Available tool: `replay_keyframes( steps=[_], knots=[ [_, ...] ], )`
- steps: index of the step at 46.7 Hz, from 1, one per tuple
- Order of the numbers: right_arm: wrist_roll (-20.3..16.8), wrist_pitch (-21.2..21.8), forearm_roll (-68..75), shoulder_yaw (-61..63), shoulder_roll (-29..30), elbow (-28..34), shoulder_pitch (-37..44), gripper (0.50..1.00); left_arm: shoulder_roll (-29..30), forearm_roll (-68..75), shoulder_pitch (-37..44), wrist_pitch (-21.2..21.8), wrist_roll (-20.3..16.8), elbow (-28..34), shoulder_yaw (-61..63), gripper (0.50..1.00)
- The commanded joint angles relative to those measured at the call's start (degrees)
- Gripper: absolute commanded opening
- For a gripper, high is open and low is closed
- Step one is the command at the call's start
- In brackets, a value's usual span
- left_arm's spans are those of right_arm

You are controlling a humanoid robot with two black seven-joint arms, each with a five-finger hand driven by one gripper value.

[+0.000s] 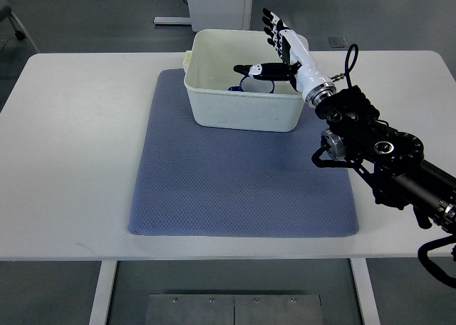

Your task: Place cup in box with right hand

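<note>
Lying on the white table [78, 161], a blue mat [235, 182] carries a cream box [242, 115] at its far edge, and inside the box a white cup [254, 85] with a bit of blue beside it shows just below the thumb. Over the box's right side hangs the right hand [278, 50], its fingers [271, 26] spread and straight, thumb stretched left above the cup, gripping nothing. Its black arm enters from the right edge.

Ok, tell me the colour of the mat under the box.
The mat is a textured blue-grey, seen in the top view, with the cream-white box on its far end.
</note>
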Motion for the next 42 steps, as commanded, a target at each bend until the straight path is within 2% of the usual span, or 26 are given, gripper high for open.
replay_keyframes(
  steps=[1,9,20,29,39,42],
  knots=[
    [-0.07,-0.01,0.1,0.26,-1.03,0.04,0.3,1.0,0.0,-0.07,-0.09,0.01,0.0,-0.03,-0.03,1.0],
    [-0.25,0.17,0.19,0.53,-5.43,1.18,0.65,1.0,0.0,0.02,-0.09,0.01,0.0,0.06,-0.03,1.0],
    [-1.04,0.35,1.78,3.51,-11.49,6.19,-1.8,1.0,0.0,-0.07,0.0,0.01,0.0,-0.03,-0.03,1.0],
    [-6.22,2.98,1.78,11.77,-14.31,11.37,-7.78,1.0,0.0,-0.07,0.0,0.01,0.0,-0.03,-0.03,1.0],
    [-9.13,4.92,1.6,19.16,-14.57,13.49,-13.85,1.0,0.0,0.02,-0.09,0.01,0.0,-0.03,-0.03,1.0],
    [-10.97,6.32,1.6,23.11,-14.66,14.54,-16.83,1.0,0.0,-0.07,0.0,0.01,0.0,-0.03,-0.03,1.0]
  ],
)
